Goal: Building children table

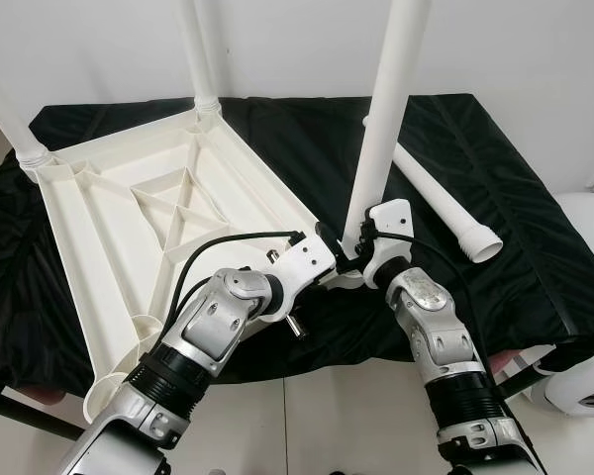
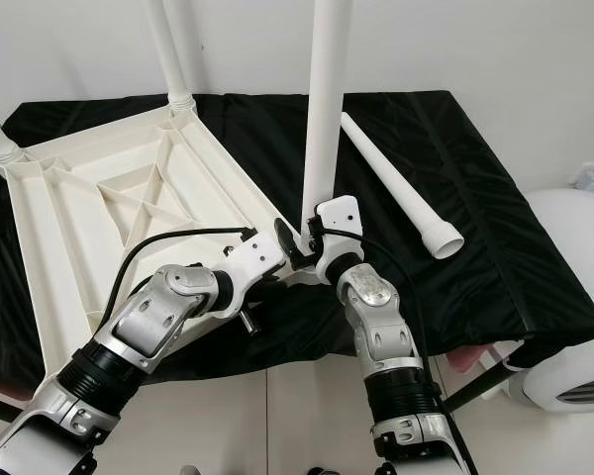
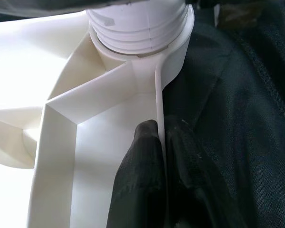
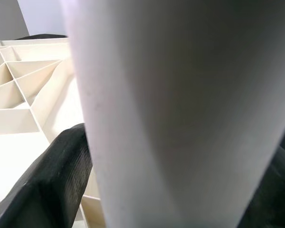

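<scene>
A white plastic tabletop [image 1: 129, 228] lies upside down on a black cloth. Two white legs [image 1: 193, 49] [image 1: 5, 114] stand in its far corners. A third leg [image 1: 386, 129] stands upright in the near right corner socket, its threaded base [image 3: 137, 23] seated in the socket. My right gripper [image 1: 359, 249] is shut on this leg low down; one black finger [image 4: 57, 180] presses its side. My left gripper [image 1: 329, 261] is shut on the tabletop's thin rim [image 3: 160, 109] just beside that socket, with fingers [image 3: 142, 180] on both sides of the wall.
A loose white leg [image 1: 445, 208] lies on the cloth to the right of the tabletop. The black-covered table [image 1: 515, 198] ends just in front of my arms, above a tiled floor. A white rounded appliance [image 1: 589, 297] stands at the far right.
</scene>
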Available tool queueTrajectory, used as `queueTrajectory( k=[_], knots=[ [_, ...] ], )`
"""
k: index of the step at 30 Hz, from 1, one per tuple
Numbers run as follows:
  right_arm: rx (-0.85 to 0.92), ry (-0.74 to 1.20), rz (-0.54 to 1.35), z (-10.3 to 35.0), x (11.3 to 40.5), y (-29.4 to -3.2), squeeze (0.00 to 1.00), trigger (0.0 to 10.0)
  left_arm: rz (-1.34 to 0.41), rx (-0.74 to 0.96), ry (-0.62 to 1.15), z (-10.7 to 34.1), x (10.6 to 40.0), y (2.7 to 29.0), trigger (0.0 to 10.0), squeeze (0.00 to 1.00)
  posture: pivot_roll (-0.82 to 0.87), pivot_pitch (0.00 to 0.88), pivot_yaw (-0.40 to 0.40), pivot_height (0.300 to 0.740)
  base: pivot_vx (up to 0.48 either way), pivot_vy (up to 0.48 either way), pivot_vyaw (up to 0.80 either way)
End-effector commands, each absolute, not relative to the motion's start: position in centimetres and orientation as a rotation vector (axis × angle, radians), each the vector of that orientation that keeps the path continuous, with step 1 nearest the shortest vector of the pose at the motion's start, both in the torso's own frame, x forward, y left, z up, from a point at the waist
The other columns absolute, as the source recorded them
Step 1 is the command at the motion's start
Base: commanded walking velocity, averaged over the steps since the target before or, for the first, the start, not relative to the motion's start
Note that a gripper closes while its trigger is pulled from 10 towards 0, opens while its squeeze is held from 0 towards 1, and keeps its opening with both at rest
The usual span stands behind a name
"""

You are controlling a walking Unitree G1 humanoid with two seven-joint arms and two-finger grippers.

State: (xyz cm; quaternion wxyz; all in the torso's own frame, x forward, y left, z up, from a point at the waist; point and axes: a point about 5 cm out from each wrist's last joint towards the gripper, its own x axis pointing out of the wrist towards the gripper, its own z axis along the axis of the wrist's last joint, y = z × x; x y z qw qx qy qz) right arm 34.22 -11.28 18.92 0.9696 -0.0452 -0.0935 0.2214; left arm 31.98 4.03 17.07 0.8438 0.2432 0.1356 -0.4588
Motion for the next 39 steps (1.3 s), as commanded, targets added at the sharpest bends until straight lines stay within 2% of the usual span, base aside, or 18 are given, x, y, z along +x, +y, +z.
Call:
queueTrajectory(
  k=[1,21,39],
  knots=[
    [-0.095,-0.185,0.461,18.8,34.3,-11.3,0.00,10.0,-0.964,0.532,0.297,16.8,31.9,3.9,10.0,0.00,-0.09,0.145,0.030,0.740,0.000,0.000,0.00],
    [-0.085,-0.187,0.460,18.7,33.8,-11.6,0.00,10.0,-0.972,0.525,0.296,17.0,31.8,3.7,10.0,0.00,-0.09,0.162,0.032,0.740,0.000,0.000,0.00],
    [-0.124,-0.192,0.574,19.2,33.5,-12.5,0.00,10.0,-0.965,0.510,0.295,17.0,31.7,3.6,10.0,0.00,-0.10,0.168,0.012,0.740,0.000,0.000,0.00]
  ],
)
